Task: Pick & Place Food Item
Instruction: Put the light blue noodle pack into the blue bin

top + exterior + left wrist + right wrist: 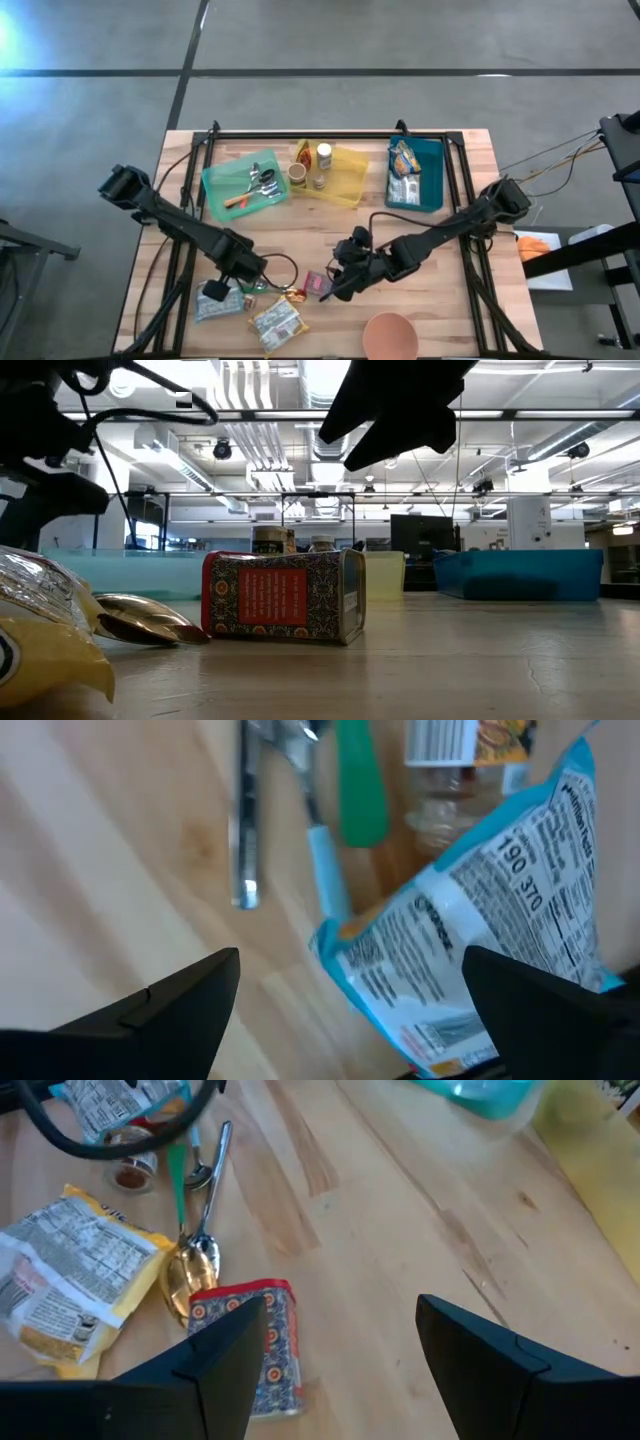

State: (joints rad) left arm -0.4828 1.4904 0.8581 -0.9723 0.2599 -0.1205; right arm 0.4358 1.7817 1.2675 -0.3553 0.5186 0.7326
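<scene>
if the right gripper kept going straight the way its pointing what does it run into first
Probably the red patterned tin: the open right gripper points down at the table with the tin just beside one finger. Depth is unclear, so it might meet bare wood instead.

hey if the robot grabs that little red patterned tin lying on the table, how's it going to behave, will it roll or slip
The red patterned tin looks boxy and flat-sided, lying on its side, so it probably won't roll. Its walls look rigid and likely won't crumple, though the smooth printed surface may slip. The right hand hovers open just above it; a spoon lies close beside.

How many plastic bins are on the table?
3, in a row along the far edge: a green bin on the left, a yellow bin in the middle, and a blue bin on the right.
</scene>
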